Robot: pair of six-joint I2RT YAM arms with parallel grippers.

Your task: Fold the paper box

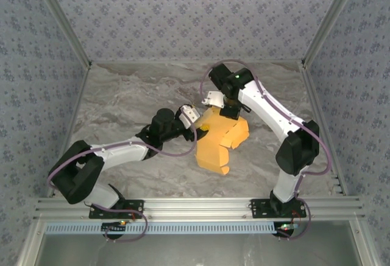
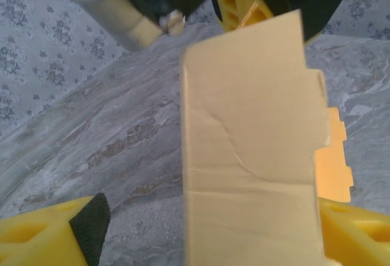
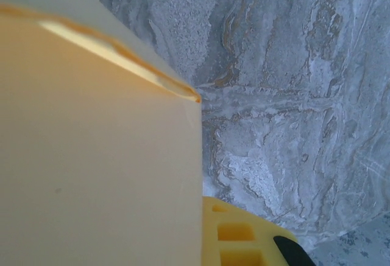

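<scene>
Steeply angled down, right gripper pinches the paper box; left gripper stretches level alongside, jaws wide.

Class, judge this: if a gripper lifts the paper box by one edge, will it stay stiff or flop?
Probably light: the paper box stands up with the right gripper pinching one edge. Likely floppy at its folds: creases cross the raised panel. The thin card may dent easily; a wrinkle shows.

On table, paper box between left pincer and right pincer.
</scene>
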